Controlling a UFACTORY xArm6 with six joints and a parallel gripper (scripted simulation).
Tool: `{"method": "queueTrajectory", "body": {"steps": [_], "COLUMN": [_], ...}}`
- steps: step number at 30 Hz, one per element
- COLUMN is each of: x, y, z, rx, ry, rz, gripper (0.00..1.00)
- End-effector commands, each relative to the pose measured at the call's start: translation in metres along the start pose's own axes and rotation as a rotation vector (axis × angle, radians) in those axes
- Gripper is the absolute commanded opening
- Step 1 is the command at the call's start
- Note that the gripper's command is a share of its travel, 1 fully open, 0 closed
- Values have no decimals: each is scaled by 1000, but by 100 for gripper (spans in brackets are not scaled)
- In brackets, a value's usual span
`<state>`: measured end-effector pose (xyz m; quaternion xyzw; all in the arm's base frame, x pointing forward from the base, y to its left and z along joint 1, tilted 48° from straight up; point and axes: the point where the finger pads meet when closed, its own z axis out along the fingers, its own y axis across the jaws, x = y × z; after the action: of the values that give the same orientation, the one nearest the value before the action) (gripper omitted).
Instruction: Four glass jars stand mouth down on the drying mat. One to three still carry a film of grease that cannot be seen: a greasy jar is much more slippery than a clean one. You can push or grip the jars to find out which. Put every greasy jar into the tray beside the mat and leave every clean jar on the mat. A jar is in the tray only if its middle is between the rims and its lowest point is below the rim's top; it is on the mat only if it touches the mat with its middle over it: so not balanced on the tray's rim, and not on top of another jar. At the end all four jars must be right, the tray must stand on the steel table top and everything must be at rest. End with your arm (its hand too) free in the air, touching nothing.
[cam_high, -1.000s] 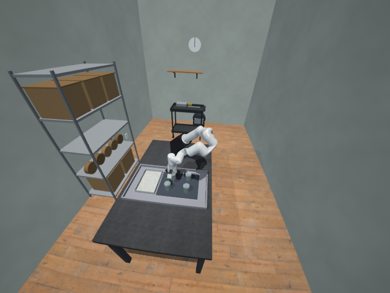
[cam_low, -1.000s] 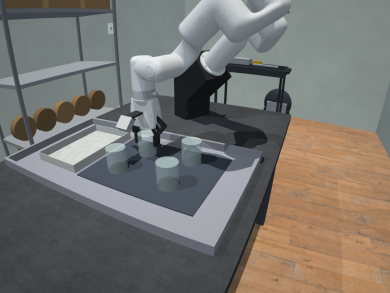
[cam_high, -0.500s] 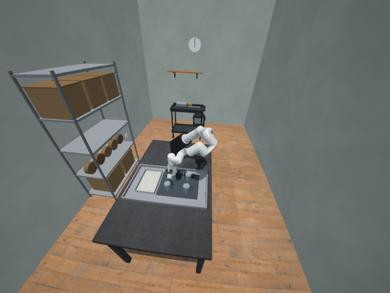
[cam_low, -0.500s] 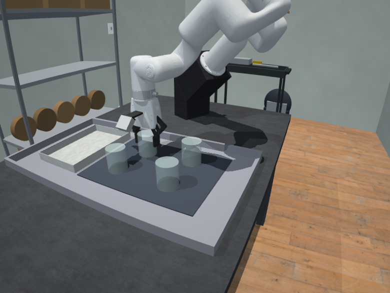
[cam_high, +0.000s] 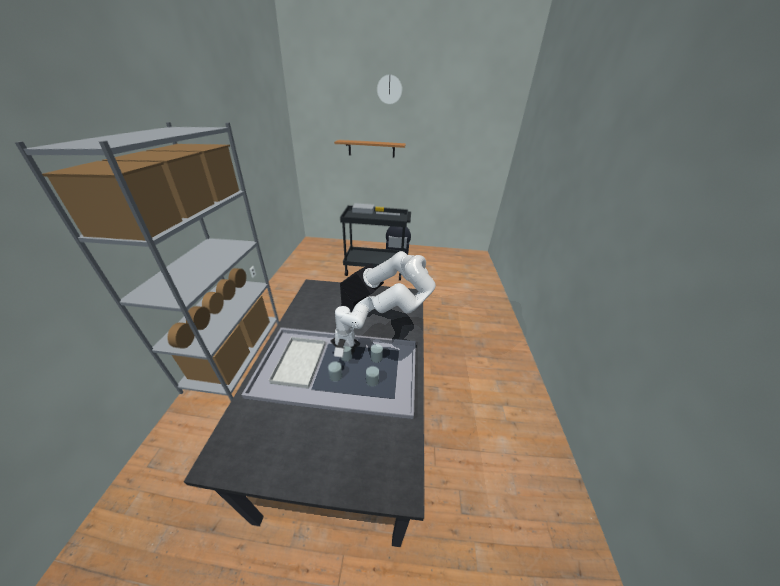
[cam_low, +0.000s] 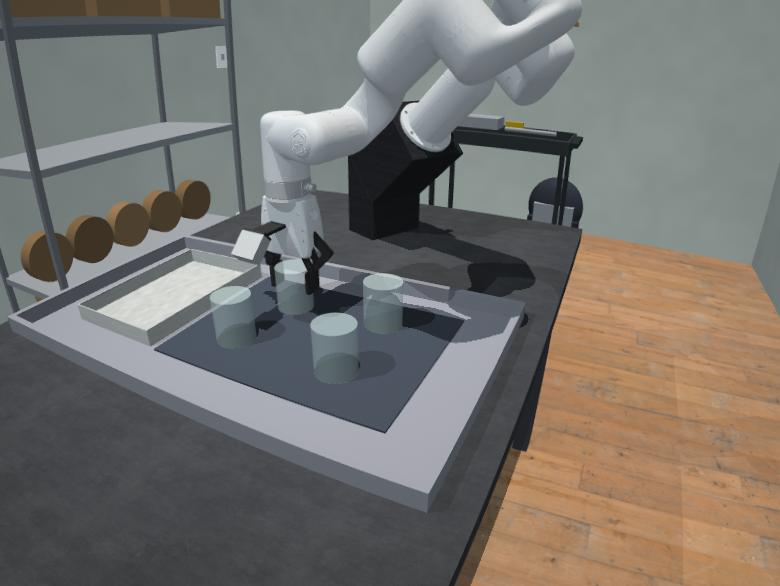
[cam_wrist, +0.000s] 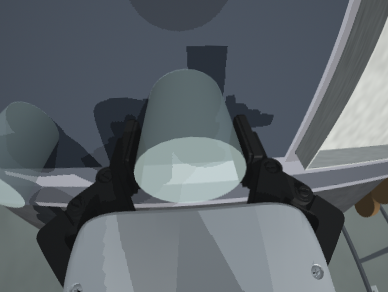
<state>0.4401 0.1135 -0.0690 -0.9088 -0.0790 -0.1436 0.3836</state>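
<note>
Four pale glass jars stand mouth down on the dark drying mat (cam_low: 308, 352). My gripper (cam_low: 293, 272) is closed, with one finger on each side of the back left jar (cam_low: 293, 286), near its top. In the wrist view this jar (cam_wrist: 188, 138) sits between the fingers, which touch its sides. The other jars are at the front left (cam_low: 232, 316), the front middle (cam_low: 334, 347) and the back right (cam_low: 382, 302). The tray (cam_low: 165, 299) with a white speckled floor lies left of the mat and holds no jar.
Mat and tray lie in a shallow grey steel basin (cam_low: 277, 378) with raised rims on a dark table. The arm's black base (cam_low: 394, 182) stands behind. A metal shelf rack (cam_high: 151, 252) is to the left and a black cart (cam_high: 375, 239) at the back.
</note>
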Motion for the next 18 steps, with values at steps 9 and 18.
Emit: {"method": "queueTrajectory", "body": {"steps": [9,18], "x": [1,1], "y": [0,0], "z": [-1,-1], "rx": [-1,-1], "ry": [2,2], "rz": [0,0], "gripper": [73,73]}}
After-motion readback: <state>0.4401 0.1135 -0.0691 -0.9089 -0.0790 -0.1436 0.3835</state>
